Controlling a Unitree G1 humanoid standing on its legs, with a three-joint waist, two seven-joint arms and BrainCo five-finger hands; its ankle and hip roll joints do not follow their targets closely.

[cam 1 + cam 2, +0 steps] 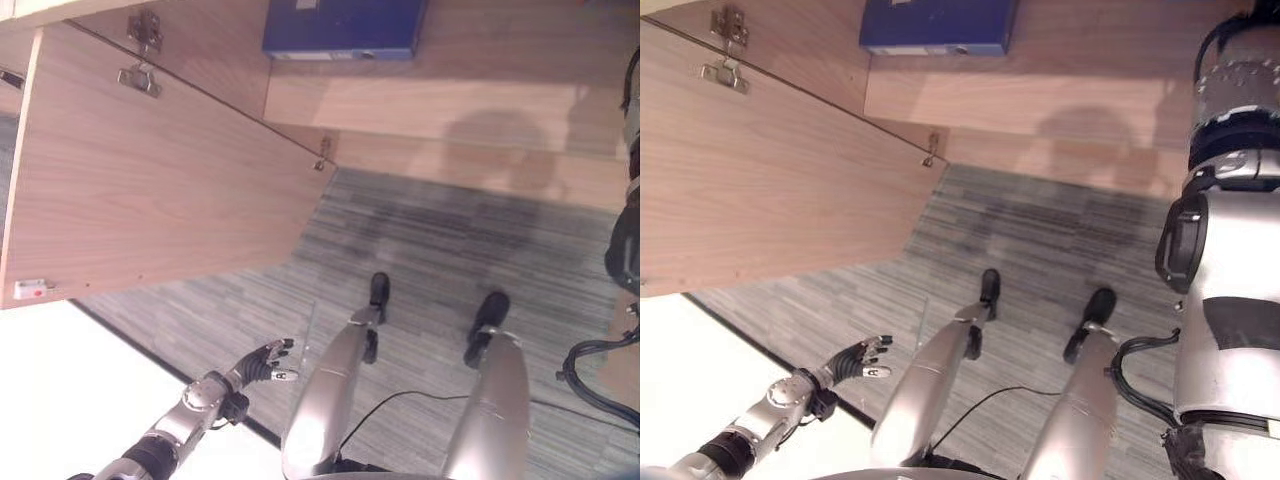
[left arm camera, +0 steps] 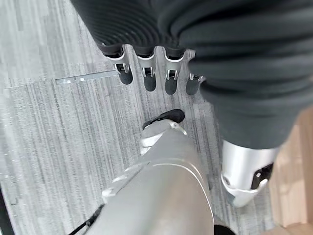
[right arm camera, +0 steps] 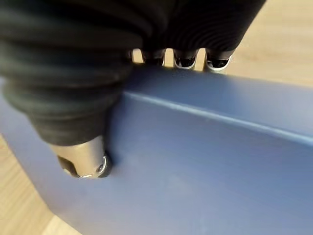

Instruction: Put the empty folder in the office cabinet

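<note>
Left eye view: blue folder [image 1: 343, 28] lies on the pale wood shelf [image 1: 420, 105] inside the office cabinet, at the top of the frame; cabinet door [image 1: 150, 190] swung wide open to the left, hinges showing, which leaves the shelf opening free. Left hand [image 1: 268, 362] hangs low over the grey carpet [image 1: 430, 240], well apart from the cabinet, holding nothing. Right eye view: same layout; folder [image 1: 938, 27] sits against the shelf surface, door [image 1: 770, 170] clear of it, left hand [image 1: 862, 360] idle near the floor. Left wrist view: left hand's fingers [image 2: 147, 78] straight and spread over carpet, relaxed, out of the way. Right wrist view: right hand [image 3: 83, 161] clamped on a second blue folder [image 3: 205, 161], fingers over its upper edge and thumb pressed against its broad blue face, wood beyond it. Judgement: the pinch steadies the second folder while it is seated on the shelf; placement looks nearly done, release and withdrawal remain.
</note>
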